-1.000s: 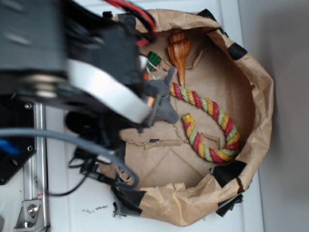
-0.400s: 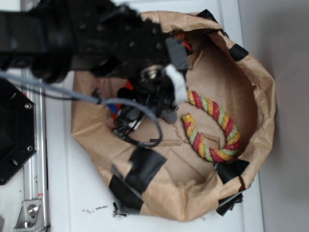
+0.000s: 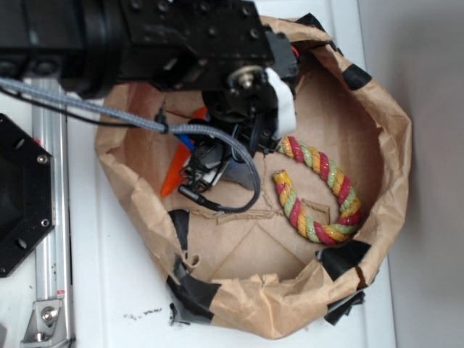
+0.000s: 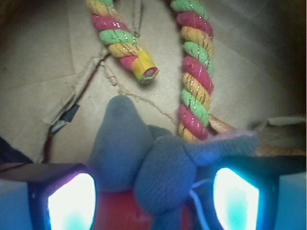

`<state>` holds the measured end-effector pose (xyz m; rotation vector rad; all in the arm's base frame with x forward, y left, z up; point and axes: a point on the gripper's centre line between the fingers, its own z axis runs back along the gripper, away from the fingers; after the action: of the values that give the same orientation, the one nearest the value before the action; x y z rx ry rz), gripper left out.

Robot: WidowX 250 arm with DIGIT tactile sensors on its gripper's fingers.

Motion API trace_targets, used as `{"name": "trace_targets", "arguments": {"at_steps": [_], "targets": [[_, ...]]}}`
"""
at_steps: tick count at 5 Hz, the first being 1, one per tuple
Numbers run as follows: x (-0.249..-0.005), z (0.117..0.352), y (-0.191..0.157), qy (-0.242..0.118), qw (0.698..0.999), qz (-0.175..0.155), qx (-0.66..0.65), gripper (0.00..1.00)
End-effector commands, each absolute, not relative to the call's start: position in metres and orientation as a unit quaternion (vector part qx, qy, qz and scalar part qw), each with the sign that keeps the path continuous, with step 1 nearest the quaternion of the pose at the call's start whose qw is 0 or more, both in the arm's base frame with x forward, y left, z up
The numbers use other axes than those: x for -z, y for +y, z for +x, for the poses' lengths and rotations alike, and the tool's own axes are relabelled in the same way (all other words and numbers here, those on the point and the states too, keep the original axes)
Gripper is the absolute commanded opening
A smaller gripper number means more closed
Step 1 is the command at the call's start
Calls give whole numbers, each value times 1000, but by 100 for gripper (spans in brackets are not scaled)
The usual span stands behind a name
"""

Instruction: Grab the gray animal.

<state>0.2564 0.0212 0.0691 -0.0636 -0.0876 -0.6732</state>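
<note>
Robot gripper straddling the small gray plush animal inside a paper-lined bowl

The black robot gripper (image 4: 153, 191) stands spread wide, its two glowing pads (image 4: 72, 201) set apart on either side of the soft gray plush animal (image 4: 144, 163), not visibly pressing on it; this looks like the line-up for a pinch, with the toy centred between the jaws. The plush lies on the bowl floor, one long ear reaching right toward the multicoloured braided rope (image 4: 194, 81), which curls just beside it and whose cut end points at the toy's rounded limb. In the exterior view the arm hides most of the toy, only a gray sliver (image 3: 239, 172) showing beneath the wrist, with an orange plastic carrot tip (image 3: 174, 177) jutting left. Everything sits in a crumpled brown paper basin (image 3: 384, 152) patched with black tape, resting on a white tabletop (image 3: 109, 304) beside a metal rail (image 3: 51, 239).
</note>
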Motion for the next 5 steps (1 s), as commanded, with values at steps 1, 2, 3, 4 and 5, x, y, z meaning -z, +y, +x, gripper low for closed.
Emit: {"name": "trace_targets", "arguments": {"at_steps": [1, 2, 3, 4, 5], "targets": [[-105, 248, 19, -91, 923, -15, 374, 100], [-78, 247, 19, -61, 919, 2, 391, 100], [-51, 251, 15, -41, 913, -3, 407, 100], [-22, 254, 6, -21, 912, -1, 410, 100], [-19, 261, 4, -20, 926, 10, 376, 0]]}}
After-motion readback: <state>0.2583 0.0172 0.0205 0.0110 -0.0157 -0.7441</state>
